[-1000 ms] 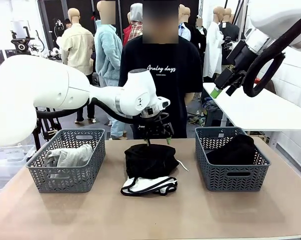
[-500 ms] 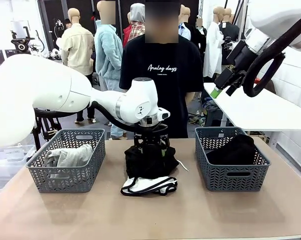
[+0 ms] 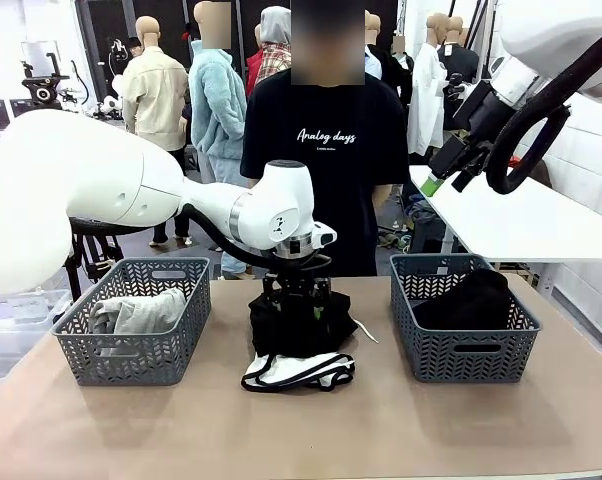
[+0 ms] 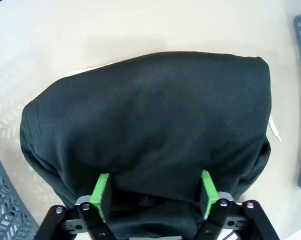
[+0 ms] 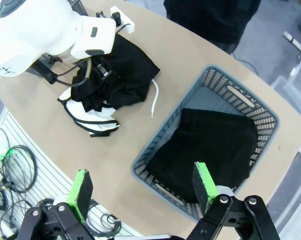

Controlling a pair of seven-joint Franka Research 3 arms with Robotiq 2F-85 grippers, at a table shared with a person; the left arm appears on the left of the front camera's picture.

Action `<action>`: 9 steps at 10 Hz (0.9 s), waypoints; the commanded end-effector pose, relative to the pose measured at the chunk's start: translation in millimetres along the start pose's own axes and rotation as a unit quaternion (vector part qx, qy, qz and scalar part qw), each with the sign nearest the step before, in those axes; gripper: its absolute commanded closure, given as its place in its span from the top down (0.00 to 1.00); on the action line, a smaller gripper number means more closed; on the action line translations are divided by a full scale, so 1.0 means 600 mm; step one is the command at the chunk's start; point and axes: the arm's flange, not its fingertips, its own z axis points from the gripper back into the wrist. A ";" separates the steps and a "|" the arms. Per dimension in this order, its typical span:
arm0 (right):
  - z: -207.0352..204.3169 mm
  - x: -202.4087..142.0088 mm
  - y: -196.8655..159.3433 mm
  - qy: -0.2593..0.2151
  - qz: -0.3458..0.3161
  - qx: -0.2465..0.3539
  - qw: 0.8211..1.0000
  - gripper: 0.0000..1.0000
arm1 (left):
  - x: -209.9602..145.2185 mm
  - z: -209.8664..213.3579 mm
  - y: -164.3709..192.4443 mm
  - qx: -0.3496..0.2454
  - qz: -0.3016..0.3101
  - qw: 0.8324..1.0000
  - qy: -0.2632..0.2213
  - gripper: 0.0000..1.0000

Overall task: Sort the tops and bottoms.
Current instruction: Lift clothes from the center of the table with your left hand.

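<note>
The one print I can read: the shirt across the table from me

In my front view the person [image 3: 373,200] at the far side of the table wears a black T-shirt [image 3: 281,160] with "Analog days" [image 3: 325,136] across the chest in white slanted handwriting-style script, both words on one line and the A a capital; just beneath it, centred, sits a second, much smaller white line [image 3: 325,148] that is too small for me to read
</note>
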 end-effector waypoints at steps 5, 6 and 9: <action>-0.005 -0.006 0.002 0.001 -0.004 -0.008 1.000 1.00 | 0.000 0.006 0.002 0.019 -0.013 1.000 0.010 0.00; -0.005 -0.006 0.002 0.001 -0.004 -0.008 1.000 1.00 | 0.000 0.007 0.001 0.018 -0.013 1.000 0.011 0.00; -0.005 -0.006 0.002 0.001 -0.004 -0.008 1.000 1.00 | -0.004 0.015 0.000 0.015 -0.017 1.000 0.004 0.00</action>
